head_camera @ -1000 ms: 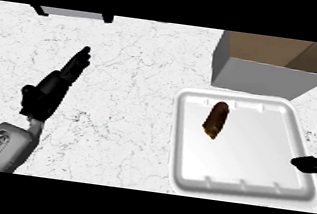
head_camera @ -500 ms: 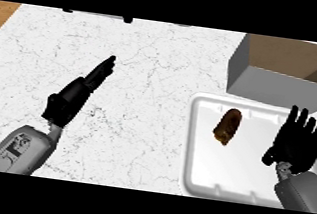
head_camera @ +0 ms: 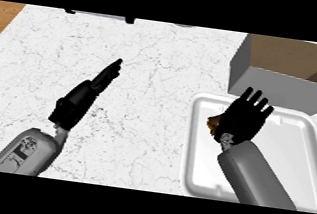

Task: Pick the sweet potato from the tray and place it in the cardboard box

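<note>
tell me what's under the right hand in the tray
A brown sliver of the sweet potato shows beside the palm of the right hand, which hangs open over the white tray. The rest of it is covered, so contact cannot be seen.

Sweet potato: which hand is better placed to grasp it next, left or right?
Right. The right hand is open above the tray, directly over the sweet potato, which peeks out at its side. The cardboard box lies beyond. The left hand is open over the counter, away from the tray.
</note>
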